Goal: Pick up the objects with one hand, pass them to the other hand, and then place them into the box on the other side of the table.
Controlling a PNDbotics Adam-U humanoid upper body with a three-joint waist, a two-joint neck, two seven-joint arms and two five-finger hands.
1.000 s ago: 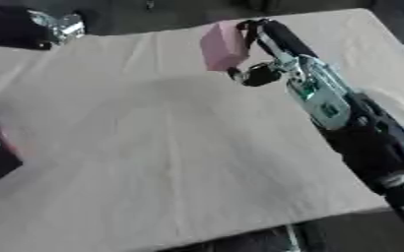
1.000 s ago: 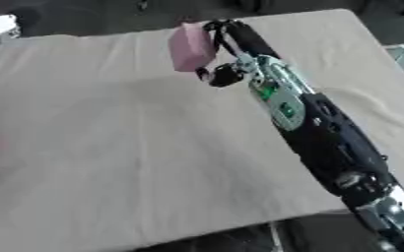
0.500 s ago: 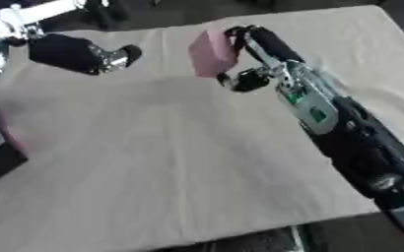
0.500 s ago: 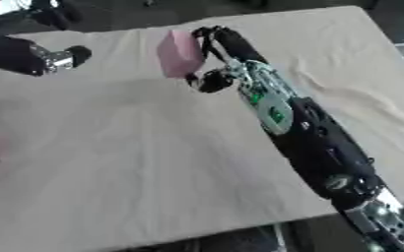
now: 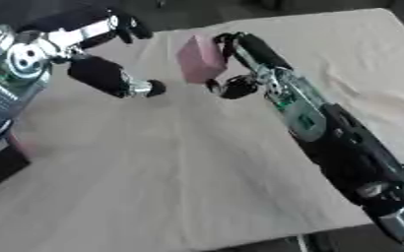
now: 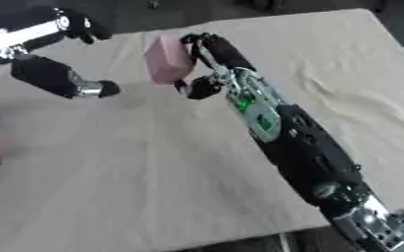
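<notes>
My right hand (image 5: pixel 231 64) pinches a pink block (image 5: pixel 199 60) above the counter (image 5: pixel 180 187), long axis upright. My left hand (image 5: pixel 111 54) moves spread toward the block from the left, thumb below, fingers above.

You had the block (image 5: pixel 200 59) up over the table (image 5: pixel 180 187), right hand (image 5: pixel 240 64) beside it, left hand (image 5: pixel 111 78) further left.

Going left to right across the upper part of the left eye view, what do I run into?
Left hand with fingers spread → pink block → right hand curled round the block → bare cloth-covered table.
</notes>
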